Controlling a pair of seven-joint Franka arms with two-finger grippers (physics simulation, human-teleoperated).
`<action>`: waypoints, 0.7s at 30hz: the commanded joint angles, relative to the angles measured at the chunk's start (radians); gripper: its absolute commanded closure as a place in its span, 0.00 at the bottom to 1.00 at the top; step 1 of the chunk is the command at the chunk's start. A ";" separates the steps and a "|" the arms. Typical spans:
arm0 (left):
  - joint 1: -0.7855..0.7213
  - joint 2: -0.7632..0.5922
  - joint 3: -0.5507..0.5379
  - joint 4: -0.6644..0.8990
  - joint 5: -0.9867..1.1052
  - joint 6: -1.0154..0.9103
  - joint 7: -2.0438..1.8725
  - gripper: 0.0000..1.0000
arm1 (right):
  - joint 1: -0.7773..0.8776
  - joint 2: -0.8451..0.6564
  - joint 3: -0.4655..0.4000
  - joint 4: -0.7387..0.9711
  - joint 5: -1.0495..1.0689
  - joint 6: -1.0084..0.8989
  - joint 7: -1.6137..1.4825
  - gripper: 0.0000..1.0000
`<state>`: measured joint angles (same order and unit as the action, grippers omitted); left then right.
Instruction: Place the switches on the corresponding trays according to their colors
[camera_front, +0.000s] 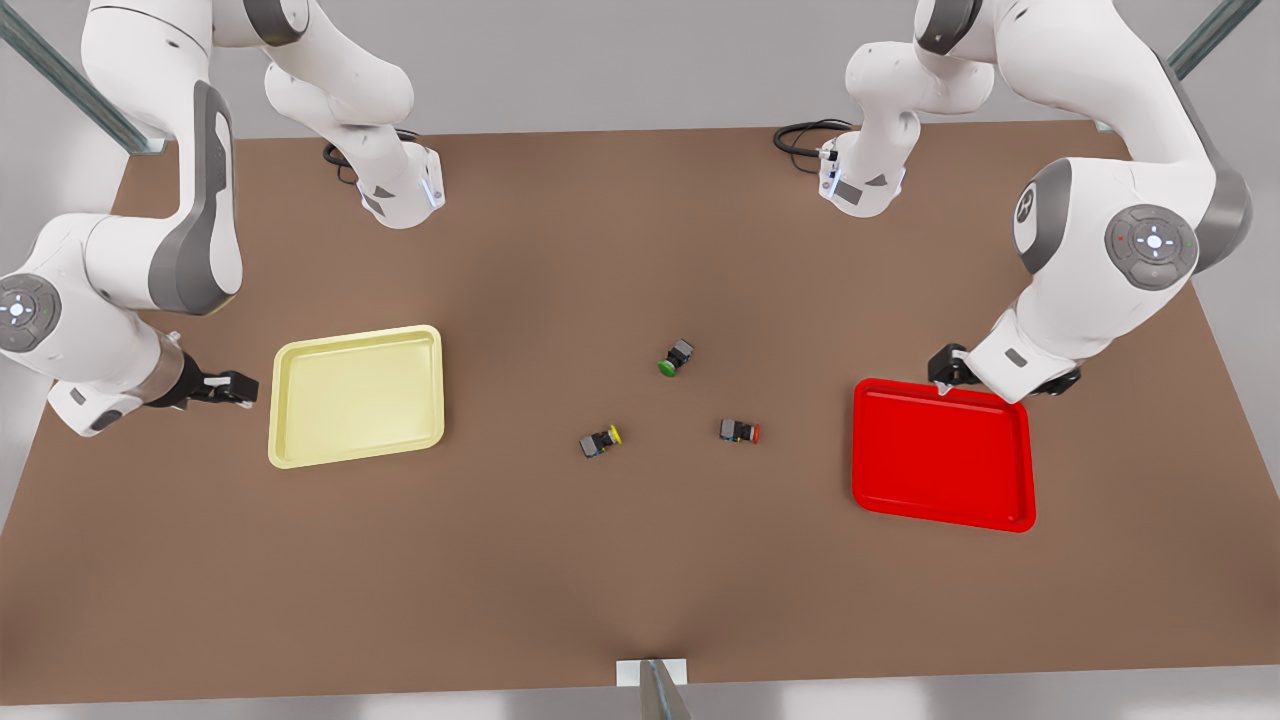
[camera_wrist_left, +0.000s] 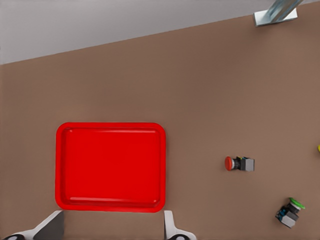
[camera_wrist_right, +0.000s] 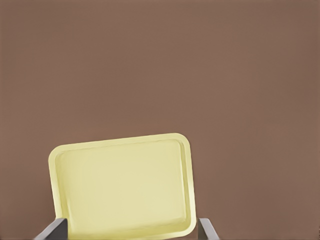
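The yellow-capped switch (camera_front: 600, 441) and the red-capped switch (camera_front: 739, 431) lie on their sides on the brown table, between the two trays. The pale yellow tray (camera_front: 356, 395) is at the front view's left and holds nothing. At the right is the bright red tray (camera_front: 942, 455), also bare. My left gripper (camera_front: 1000, 385) hovers over the red tray's far edge, open, with its fingertips (camera_wrist_left: 170, 227) framing the red tray (camera_wrist_left: 110, 165); the red switch (camera_wrist_left: 239, 163) lies beyond. My right gripper (camera_front: 235, 388) waits open beside the yellow tray (camera_wrist_right: 122, 187).
A green-capped switch (camera_front: 677, 357) lies a little behind the other two, also in the left wrist view (camera_wrist_left: 290, 212). A metal post bracket (camera_front: 652, 680) stands at the table's near edge. Both arm bases and cables sit at the far edge.
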<state>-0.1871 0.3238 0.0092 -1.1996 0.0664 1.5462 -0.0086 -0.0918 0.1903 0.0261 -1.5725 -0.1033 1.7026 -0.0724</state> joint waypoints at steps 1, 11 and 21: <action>-0.002 0.001 0.000 -0.001 0.009 -0.002 -0.001 0.00 | 0.000 0.000 0.000 0.000 -0.003 0.000 0.000 0.00; -0.256 0.273 -0.003 -0.018 -0.146 0.169 -1.525 0.00 | 0.238 0.121 0.150 -0.001 0.043 0.083 -0.059 0.00; -0.364 0.330 0.015 -0.325 -0.123 0.575 -1.720 0.00 | 0.388 0.232 0.209 -0.003 0.051 0.331 -0.905 0.00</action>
<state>-0.5504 0.6550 0.0258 -1.5343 -0.0602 2.1284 -1.7288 0.3069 0.4315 0.2369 -1.5735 -0.0508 2.0354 -1.0077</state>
